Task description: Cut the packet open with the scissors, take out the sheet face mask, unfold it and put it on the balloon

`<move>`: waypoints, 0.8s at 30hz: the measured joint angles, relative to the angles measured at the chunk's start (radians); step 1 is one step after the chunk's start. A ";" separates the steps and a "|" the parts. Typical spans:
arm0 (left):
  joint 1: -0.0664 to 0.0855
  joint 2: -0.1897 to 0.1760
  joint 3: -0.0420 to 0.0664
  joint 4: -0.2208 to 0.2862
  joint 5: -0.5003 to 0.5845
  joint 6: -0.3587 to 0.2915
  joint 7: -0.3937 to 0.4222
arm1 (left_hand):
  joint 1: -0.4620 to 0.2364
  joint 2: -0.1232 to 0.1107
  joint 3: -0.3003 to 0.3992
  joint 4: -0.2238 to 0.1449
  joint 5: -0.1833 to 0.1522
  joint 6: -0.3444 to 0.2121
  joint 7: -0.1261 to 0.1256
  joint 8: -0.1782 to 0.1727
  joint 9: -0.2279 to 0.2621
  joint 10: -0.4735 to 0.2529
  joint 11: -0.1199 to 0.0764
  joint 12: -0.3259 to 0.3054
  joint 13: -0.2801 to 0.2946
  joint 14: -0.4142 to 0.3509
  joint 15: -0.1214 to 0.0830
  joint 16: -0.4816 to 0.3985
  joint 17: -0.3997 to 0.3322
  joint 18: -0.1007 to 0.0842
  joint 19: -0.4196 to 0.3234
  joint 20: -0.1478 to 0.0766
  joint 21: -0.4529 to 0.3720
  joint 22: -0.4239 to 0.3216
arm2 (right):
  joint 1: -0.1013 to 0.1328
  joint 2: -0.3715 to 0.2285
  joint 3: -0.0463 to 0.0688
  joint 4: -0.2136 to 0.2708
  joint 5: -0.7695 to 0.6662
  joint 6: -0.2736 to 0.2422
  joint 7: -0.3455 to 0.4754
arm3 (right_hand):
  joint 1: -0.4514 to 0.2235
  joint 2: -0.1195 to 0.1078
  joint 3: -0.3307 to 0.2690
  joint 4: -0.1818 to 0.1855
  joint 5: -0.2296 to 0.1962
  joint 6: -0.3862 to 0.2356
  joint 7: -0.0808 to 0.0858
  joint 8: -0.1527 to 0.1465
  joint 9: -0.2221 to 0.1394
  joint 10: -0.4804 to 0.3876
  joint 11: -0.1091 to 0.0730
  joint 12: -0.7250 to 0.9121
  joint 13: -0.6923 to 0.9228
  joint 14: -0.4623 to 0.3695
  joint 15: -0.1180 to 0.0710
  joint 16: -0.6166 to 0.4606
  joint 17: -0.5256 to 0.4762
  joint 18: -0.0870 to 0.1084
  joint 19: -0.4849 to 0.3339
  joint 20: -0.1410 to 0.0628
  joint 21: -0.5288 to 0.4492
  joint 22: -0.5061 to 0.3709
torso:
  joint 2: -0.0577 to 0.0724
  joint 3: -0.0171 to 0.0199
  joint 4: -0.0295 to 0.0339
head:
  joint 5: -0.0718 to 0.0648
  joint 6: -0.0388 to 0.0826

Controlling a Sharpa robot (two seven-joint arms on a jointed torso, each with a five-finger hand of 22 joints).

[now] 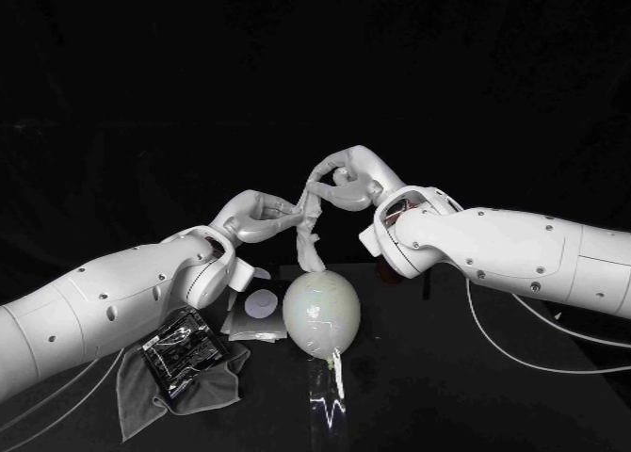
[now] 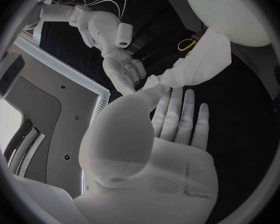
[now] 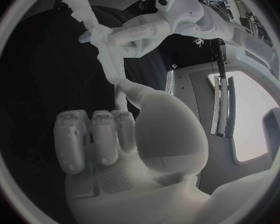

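You are holding the white sheet face mask point(image 1: 312, 247) up in the air between both hands, above the black table point(image 1: 465, 395). It is hanging as a bunched, twisted strip rather than spreading out flat. Your left hand point(image 1: 262, 217) is gripping its upper part from one side, thumb pressing the fabric against fairly straight fingers. Your right hand point(image 1: 343, 184) is sitting slightly higher and just beside the left, pinching the top end with its fingers curling in around it. The mask's loose lower end is dangling straight down from the hands to the top of the pale, egg-shaped balloon point(image 1: 322, 315), which is standing on the table directly below them. It looks to be touching the balloon's tip, though from the head view you cannot be sure. Off to your left of the balloon, a glossy dark plastic wrapper point(image 1: 183, 347) is lying on a crumpled grey cloth point(image 1: 153, 400).
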 measured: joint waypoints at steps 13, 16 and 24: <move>0.004 -0.028 0.004 0.016 0.034 -0.002 0.008 | -0.009 -0.009 0.006 0.005 0.000 0.000 0.000 0.009 0.013 0.003 0.004 -0.013 0.000 0.000 0.000 -0.012 0.000 0.000 0.000 0.000 0.000 -0.001 | -0.001 -0.022 -0.002 -0.012 -0.001 0.008 -0.009 | 0.001 0.001 0.005 -0.001 0.001 0.000 0.000 -0.001 0.000 0.000 0.000 0.000 0.000 0.000 0.000 -0.001 -0.001 0.000 0.000 0.000 0.000 0.000 | 0.000 -0.0002 -0.0001 | 0.001 0.000; 0.011 -0.035 0.007 0.016 0.041 -0.004 0.008 | -0.009 -0.009 0.008 0.006 0.000 -0.004 0.004 0.014 0.014 0.003 0.004 -0.018 0.000 0.000 0.000 -0.015 0.000 0.000 0.000 0.000 0.000 -0.001 | -0.001 -0.031 -0.002 -0.005 -0.001 0.012 -0.011 | 0.001 0.001 0.005 -0.001 0.002 0.000 0.000 -0.003 0.000 0.000 0.000 0.000 0.000 0.000 0.000 -0.001 -0.001 0.000 0.000 0.000 0.000 0.000 | 0.000 -0.0001 -0.0001 | 0.003 0.002; 0.028 -0.039 0.008 0.009 0.053 -0.005 0.001 | -0.027 -0.011 0.004 0.026 0.000 -0.008 0.007 0.022 0.021 0.007 0.007 -0.031 0.000 0.004 0.004 -0.025 0.000 0.000 -0.001 -0.001 0.000 -0.001 | -0.002 -0.040 -0.002 0.009 -0.003 0.020 -0.014 | 0.001 0.001 0.005 -0.001 0.002 0.000 0.000 -0.001 0.000 0.000 0.000 -0.002 -0.001 0.003 -0.003 -0.003 -0.001 0.000 0.000 0.000 0.001 -0.001 | -0.001 0.0004 -0.0001 | 0.007 0.005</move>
